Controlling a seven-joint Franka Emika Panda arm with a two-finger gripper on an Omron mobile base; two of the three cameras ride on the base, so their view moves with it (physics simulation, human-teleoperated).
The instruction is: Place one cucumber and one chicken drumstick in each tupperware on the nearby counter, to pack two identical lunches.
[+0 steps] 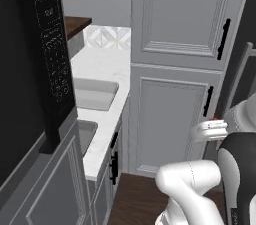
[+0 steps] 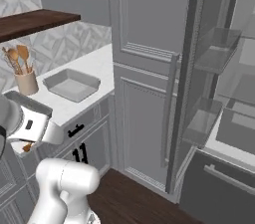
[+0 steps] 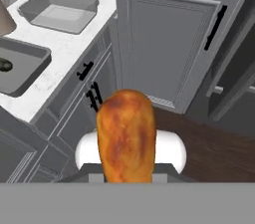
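Observation:
A golden-brown chicken drumstick [image 3: 125,133] stands upright in the hand view, and my gripper [image 3: 127,170] is shut on its lower end, with the fingertips hidden behind it. I hold it out over the floor, off the white marble counter [image 3: 69,44]. Two grey tupperware sit on that counter. The far tupperware [image 3: 60,11] looks empty. The near tupperware [image 3: 22,66] holds a dark green cucumber [image 3: 5,64] at its left edge. From the base, the far tupperware [image 2: 72,84] lies beyond my hand [image 2: 30,128], and a bit of the drumstick [image 2: 27,147] shows below it.
Tall grey cabinet doors [image 1: 175,109] with black handles rise just right of the counter. An open fridge [image 2: 224,98] with clear shelves stands at the right. A beige holder with wooden utensils [image 2: 25,81] sits behind the containers. A dark appliance [image 1: 30,69] looms on the left. Dark wooden floor [image 3: 214,148] lies below.

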